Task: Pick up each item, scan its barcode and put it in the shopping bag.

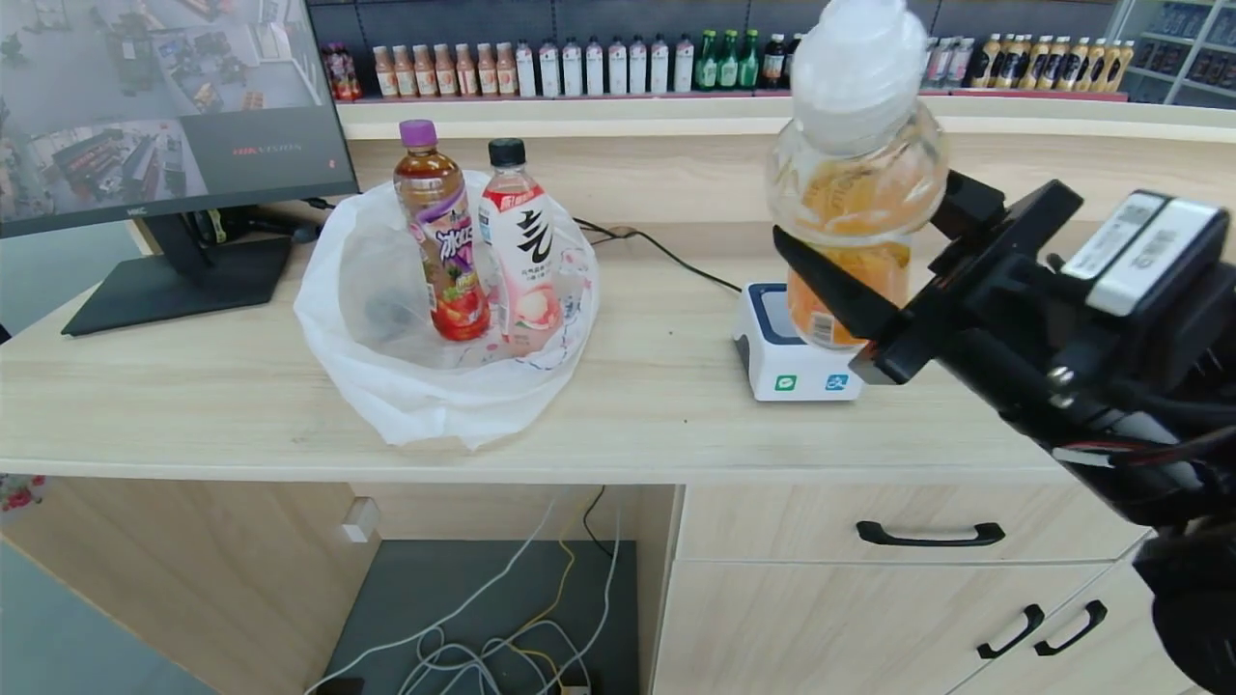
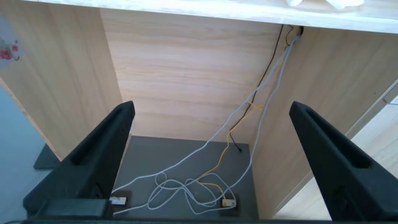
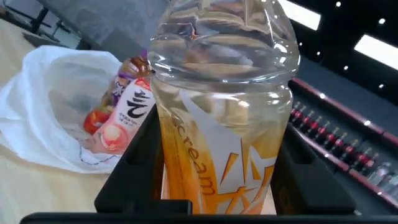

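Checkout worktop (image 1: 628, 386), as seen from above:

- Orange drink bottle (image 1: 855, 193): clear plastic with a pale top, held roughly upright and lifted clear of the worktop. From the head view its lower end overlaps the scanner (image 1: 792, 362).
- Right pincer (image 1: 869, 217): clenched on the orange drink bottle, one black finger on each side of its body.
- Scanner: small white box with a dark top, on the worktop, right of the bag.
- Shopping bag (image 1: 328, 290): white plastic, mouth slumped open, on the worktop left of the scanner.
- Purple-capped bottle (image 1: 446, 241): upright inside the bag.
- Black-capped bottle (image 1: 521, 251): pink and white label, upright in the bag, just beside the purple-capped one.
- Left pincer (image 2: 211, 112): released, fingers spread wide with nothing between them, below worktop level and facing the loose cables (image 2: 205, 180) in the recess.
- Monitor (image 1: 145, 97): far left of the worktop
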`<state>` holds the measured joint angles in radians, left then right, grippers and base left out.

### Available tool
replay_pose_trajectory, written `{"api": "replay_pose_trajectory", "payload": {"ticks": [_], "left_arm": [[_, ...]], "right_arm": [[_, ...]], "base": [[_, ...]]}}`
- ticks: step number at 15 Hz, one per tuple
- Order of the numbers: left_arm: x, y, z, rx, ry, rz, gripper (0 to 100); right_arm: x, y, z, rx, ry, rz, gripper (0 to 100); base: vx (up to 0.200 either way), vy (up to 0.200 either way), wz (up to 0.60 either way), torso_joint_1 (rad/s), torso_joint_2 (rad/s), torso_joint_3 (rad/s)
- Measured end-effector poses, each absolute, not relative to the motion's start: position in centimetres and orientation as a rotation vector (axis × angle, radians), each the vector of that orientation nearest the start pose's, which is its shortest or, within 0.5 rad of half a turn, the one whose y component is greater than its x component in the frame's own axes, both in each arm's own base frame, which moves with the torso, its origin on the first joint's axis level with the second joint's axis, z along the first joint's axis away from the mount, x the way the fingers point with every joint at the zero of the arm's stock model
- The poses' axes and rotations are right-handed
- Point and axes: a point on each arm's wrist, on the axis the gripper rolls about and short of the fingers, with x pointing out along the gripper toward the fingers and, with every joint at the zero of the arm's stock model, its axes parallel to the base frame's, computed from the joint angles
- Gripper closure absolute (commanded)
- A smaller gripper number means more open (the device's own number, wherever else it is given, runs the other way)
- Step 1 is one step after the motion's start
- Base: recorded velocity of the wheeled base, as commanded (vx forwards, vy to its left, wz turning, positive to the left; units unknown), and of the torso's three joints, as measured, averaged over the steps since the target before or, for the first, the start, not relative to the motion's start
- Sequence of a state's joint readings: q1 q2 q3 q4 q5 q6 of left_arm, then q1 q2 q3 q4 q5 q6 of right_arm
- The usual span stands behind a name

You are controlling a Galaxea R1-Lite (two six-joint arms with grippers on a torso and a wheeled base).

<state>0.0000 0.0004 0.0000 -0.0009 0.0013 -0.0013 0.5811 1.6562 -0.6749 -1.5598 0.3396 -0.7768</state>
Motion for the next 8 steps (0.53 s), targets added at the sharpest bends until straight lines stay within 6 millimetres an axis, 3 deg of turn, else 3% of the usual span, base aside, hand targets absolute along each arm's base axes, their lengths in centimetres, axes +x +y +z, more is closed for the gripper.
{"api": "replay_pose_trajectory", "payload": {"ticks": [3,8], "left_arm": [[-2.3,0.0,7.6,-0.001,0.000,0.001,0],[-2.3,0.0,7.6,-0.001,-0.001,0.000,0]], "right_arm": [[25.3,16.2,24.8,-0.856,-1.047,0.592,100],[28.7,16.2,24.6,-1.000,-1.163,0.588,100]], "base": [[0.000,0.000,0.00,0.000,0.00,0.000],[0.000,0.000,0.00,0.000,0.00,0.000]]}}
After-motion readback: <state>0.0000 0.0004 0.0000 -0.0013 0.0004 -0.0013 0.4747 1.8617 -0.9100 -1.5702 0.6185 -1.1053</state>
